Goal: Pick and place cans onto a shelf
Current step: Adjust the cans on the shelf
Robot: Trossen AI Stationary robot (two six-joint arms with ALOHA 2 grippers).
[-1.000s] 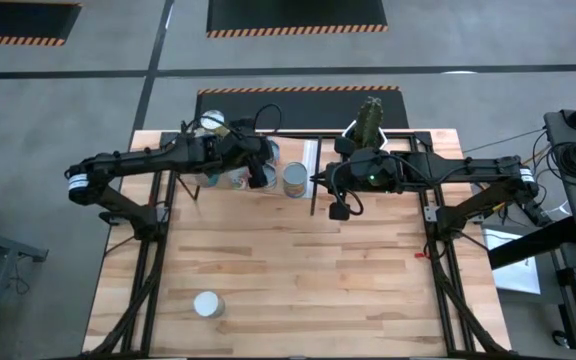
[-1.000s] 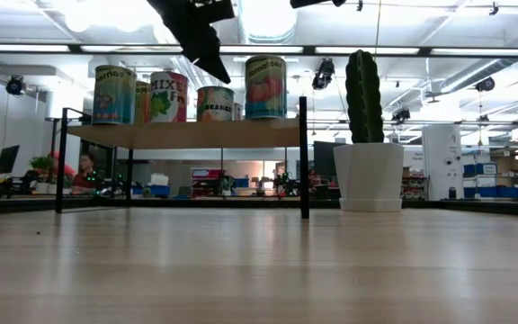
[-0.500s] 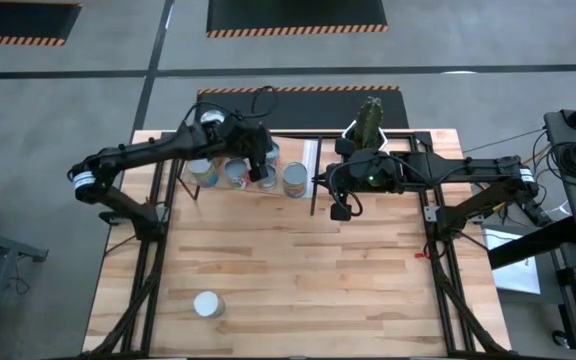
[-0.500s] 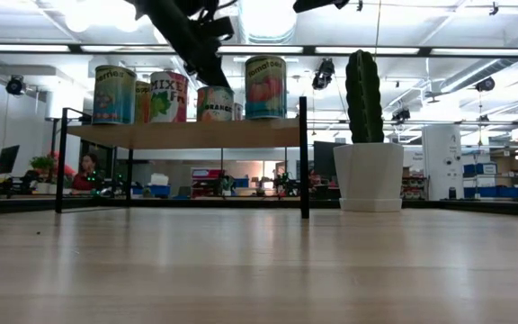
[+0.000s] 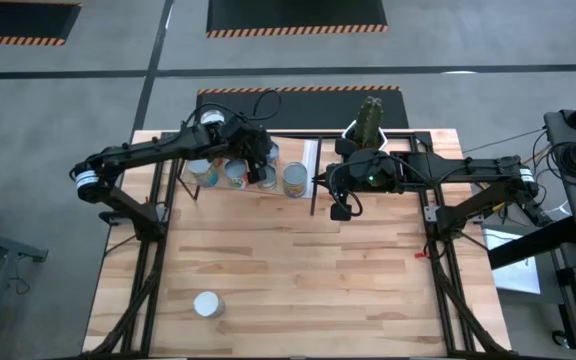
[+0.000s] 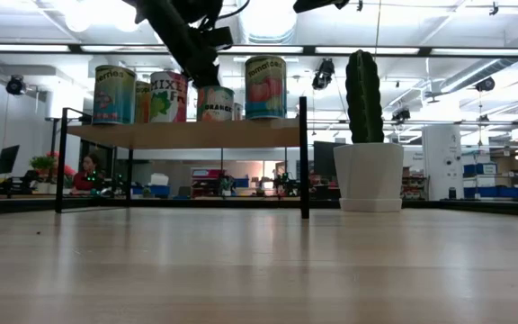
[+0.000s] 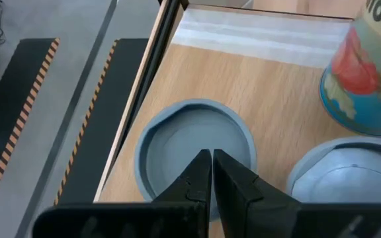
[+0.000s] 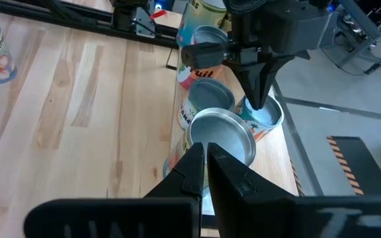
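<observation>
Left gripper [image 5: 259,172]: fingers pressed together, holding nothing, poised over the shelf [image 5: 308,160] directly above the silver top of one can [image 7: 196,155]. Against half a second earlier, it sits almost unchanged; a second earlier it was already over the cans, slightly higher, and has since tilted and lowered.

Right gripper [image 5: 339,211]: fingers together, empty, hanging beside the shelf's end near the black post; unchanged from earlier.

Shelf contents: a row of upright cans [image 6: 178,94], the low view showing four labelled sides, the tallest-looking can [image 6: 265,86] at the end nearest the cactus. Right wrist view shows the left gripper's [image 8: 260,92] closed tip just above a can's lid [image 8: 263,114], with a further silver-topped can [image 8: 221,132] nearer.

White pot [image 6: 368,176]: holds a green cactus [image 6: 363,84], standing on the table [image 5: 308,270] beside the shelf.

Loose can [image 5: 206,303]: upright on the table's near side, well apart from both grippers.
</observation>
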